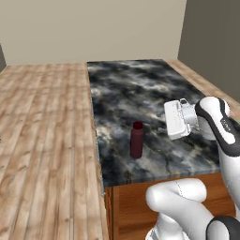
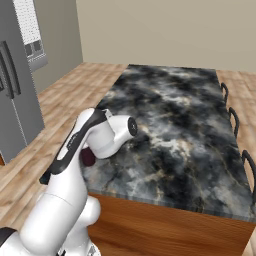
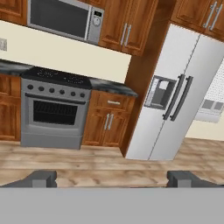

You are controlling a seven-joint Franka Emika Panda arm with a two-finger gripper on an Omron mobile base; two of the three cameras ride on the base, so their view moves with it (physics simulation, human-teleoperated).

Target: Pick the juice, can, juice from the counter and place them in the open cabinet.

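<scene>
Dark maroon juice bottle [image 1: 137,139] stands upright on the marbled tabletop [image 1: 140,89], near the left front corner of the slab as seen in the left base view, close to the slab's left edge. In the right base view only a small dark red part of it [image 2: 88,156] shows, behind the white arm, at the tabletop's near left edge.

The arm's hand sits above the tabletop, to the right of the bottle in the left base view and higher than its cap. The hand points sideways, out over the slab's left edge, toward the kitchen wall. The bottle lies below and beside the hand, apart from it; no contact seen.

Claw [image 3: 112,178]: in the hand view the two dark finger tips [image 3: 40,178] stand far apart at the bottom of the frame, spread wide, with nothing between them.

The hand view looks across the wooden floor [image 3: 87,168] at a steel stove [image 3: 53,113] with a microwave [image 3: 65,18] above it, reddish-brown cabinets [image 3: 109,120] and a grey double-door fridge [image 3: 175,92]. The fridge [image 2: 15,110] also shows at the left edge of the right base view.

Dark chair backs [image 2: 233,120] run along the tabletop's right side in the right base view.
</scene>
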